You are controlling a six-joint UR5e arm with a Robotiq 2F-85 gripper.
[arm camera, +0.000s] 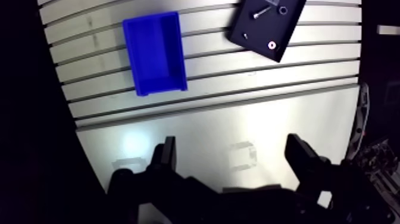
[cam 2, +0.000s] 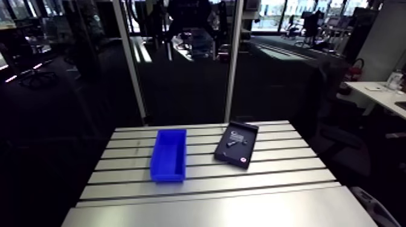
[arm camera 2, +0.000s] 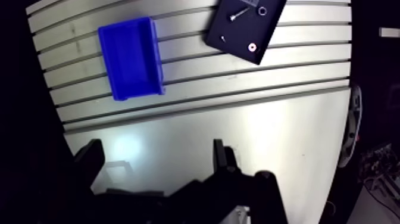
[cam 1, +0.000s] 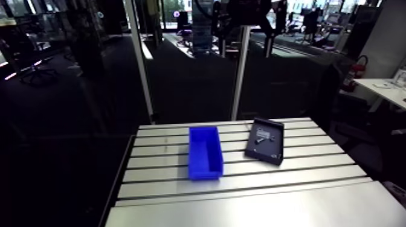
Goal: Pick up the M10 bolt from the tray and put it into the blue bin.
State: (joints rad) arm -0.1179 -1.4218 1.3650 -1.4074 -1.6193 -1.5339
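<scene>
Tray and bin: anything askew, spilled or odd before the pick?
Only the tray sits turned at an angle to the slots of the table; the blue bin lies roughly square to them. The bolt and small parts are all inside the tray, nothing spilled. The claw is open, holding nothing.

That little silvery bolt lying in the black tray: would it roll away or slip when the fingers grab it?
The bolt looks like shiny metal, so it is probably stiff. It lies on its side in the tray, so a nudge might roll it. Being thin and smooth, it could slip from a loose grip.
</scene>
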